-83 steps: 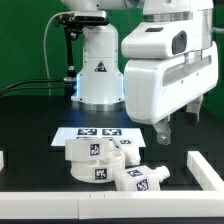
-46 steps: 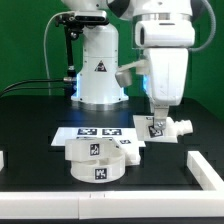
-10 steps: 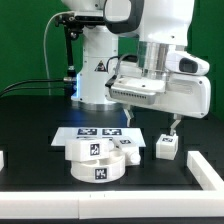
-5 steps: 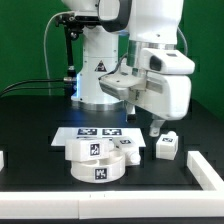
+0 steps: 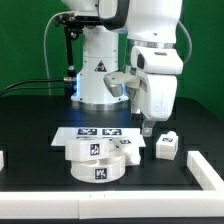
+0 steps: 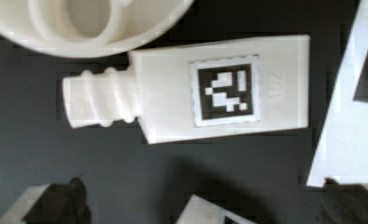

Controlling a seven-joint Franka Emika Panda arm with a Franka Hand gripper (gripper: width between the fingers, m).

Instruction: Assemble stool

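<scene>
Black counter [image 5: 30, 130] fills the scene, with a green wall behind it. The marker board [image 5: 100, 132] lies flat on the counter, and just in front of it sits the round seat [image 5: 95, 160] of the stool. One leg [image 5: 125, 147] lies on its side just beside the seat. A second leg [image 5: 166, 146] lies well apart from them, toward the exterior view's right.

The tool [image 5: 147, 127] hangs above the counter between the two legs, with its jaws wide and nothing between them.

The wrist view looks straight down on a lying leg [image 6: 216, 90], so I judge that this leg is the one to pick up now. Its ridged peg [image 6: 96, 100] sticks out of one end, and its tag [image 6: 225, 88] faces upward. The seat [image 6: 83, 30] is very near it in this view.

To do this step well, the tool should come down centred on the square body of the leg, not on the peg, because the peg must stay free for the socket. The jaws should close on the two flat sides. Care is needed on the seat side, since a finger could push the seat there. A straight, slow descent seems safest.
</scene>
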